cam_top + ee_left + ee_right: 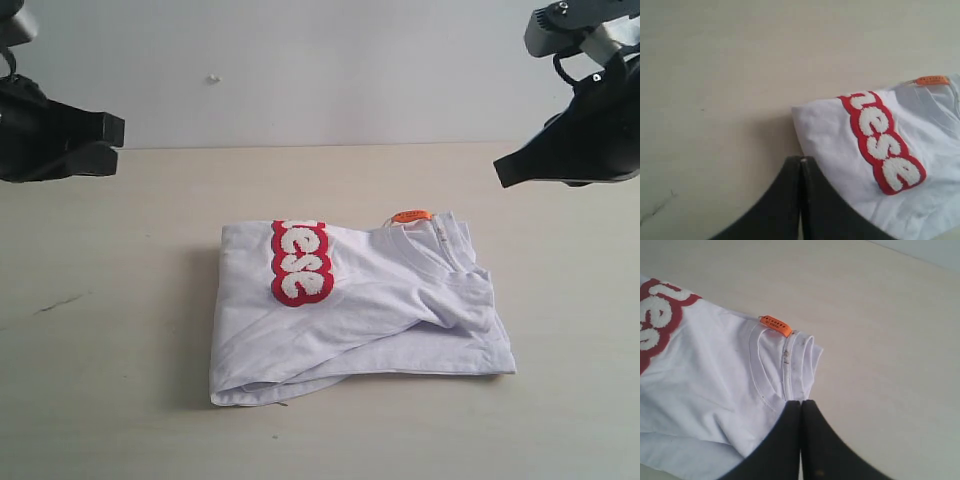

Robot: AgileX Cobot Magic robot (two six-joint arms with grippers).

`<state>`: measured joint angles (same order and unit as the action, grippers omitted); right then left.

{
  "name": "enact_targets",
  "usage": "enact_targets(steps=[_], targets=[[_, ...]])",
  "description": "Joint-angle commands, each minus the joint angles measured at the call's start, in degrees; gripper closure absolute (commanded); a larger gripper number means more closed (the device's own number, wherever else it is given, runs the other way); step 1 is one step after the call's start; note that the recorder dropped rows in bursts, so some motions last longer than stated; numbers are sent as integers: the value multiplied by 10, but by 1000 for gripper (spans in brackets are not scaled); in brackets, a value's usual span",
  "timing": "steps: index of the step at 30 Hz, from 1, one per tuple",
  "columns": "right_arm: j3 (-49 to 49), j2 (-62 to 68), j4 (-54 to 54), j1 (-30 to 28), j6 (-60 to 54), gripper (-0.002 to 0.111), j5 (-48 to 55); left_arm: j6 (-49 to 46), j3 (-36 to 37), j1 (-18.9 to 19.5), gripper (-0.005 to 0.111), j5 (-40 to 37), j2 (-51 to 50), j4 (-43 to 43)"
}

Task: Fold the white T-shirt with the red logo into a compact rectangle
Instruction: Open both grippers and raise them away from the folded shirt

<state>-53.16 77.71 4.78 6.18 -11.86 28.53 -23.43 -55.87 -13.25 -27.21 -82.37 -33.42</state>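
Found the white T-shirt (370,320) in the middle of the table (100,380), already folded into a rough rectangle and well apart from both arms. Noted the red logo (300,262) on top toward the far left, wrapping over the far fold with only its last letters showing. Noted the orange neck tag (411,215) at the far edge, collar just to its right.

Recorded the left gripper (112,140) raised at far left, closed tight on nothing. Recorded the right gripper (503,172) raised at far right, likewise closed and empty.

Judged the fold near complete. Observed loose layers gaping along the near edge and the near right corner jutting out.

To finish well: open before descending, pinch only the stray near hem, tuck it square, lift straight up, avoid dragging the stack.
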Motion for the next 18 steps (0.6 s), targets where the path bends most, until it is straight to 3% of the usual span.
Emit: enact_targets(steps=[1, 18], targets=[[31, -33, -8, -2, 21, 108, -27, 15, 53, 1, 107, 57, 46, -12], [188, -221, -8, -2, 45, 108, -127, 19, 275, 1, 107, 236, 243, -19]])
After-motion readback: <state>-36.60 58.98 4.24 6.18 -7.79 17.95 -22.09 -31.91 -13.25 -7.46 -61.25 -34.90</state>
